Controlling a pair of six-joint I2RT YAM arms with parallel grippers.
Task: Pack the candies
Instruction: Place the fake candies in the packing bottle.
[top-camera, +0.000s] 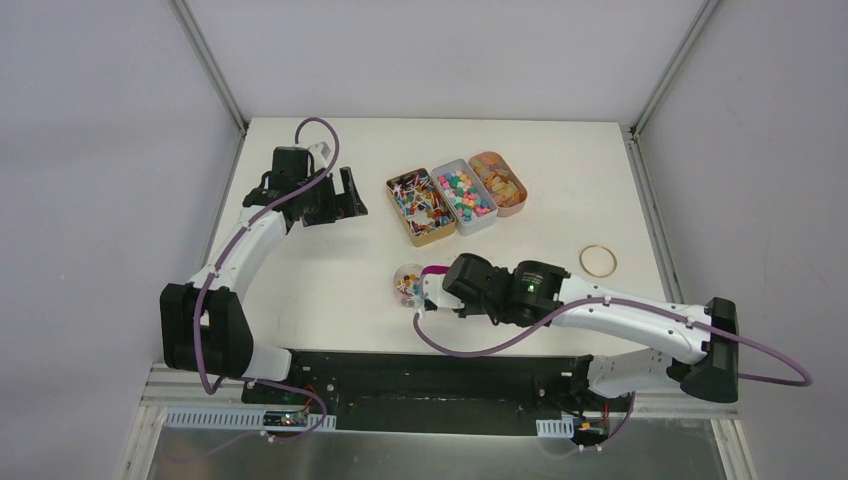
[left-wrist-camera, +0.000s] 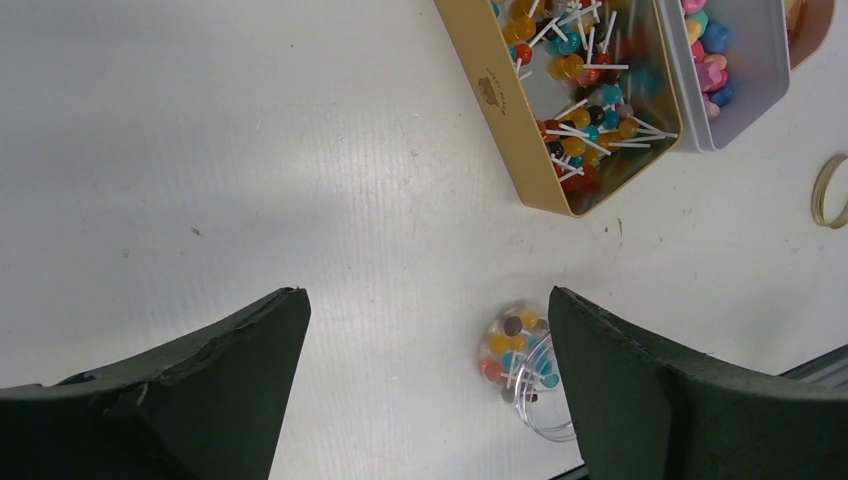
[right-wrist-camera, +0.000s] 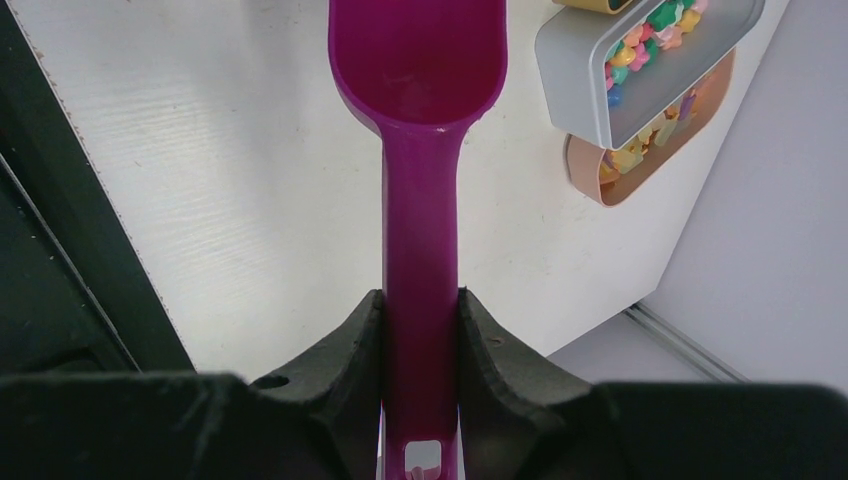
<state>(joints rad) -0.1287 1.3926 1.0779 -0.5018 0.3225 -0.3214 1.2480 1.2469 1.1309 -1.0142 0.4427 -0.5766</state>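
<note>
The candies lie in three open tins at the back of the table: lollipops (top-camera: 420, 205) in a gold tin (left-wrist-camera: 495, 100), small bright sweets (top-camera: 466, 193) in a grey tin (left-wrist-camera: 755, 80), orange-yellow ones in a peach tin (top-camera: 519, 203). A small clear cup (top-camera: 408, 283) in front holds several lollipops (left-wrist-camera: 510, 345). My right gripper (right-wrist-camera: 421, 300) is shut on the handle of a magenta scoop (right-wrist-camera: 420, 200), whose bowl is empty and sits right beside the cup. My left gripper (left-wrist-camera: 427, 300) is open, high over bare table left of the tins, holding nothing.
A thin tan ring (top-camera: 598, 261) lies flat on the table to the right of the tins. The black base rail (top-camera: 420, 375) runs along the near edge. White walls close in the table on the left, back and right.
</note>
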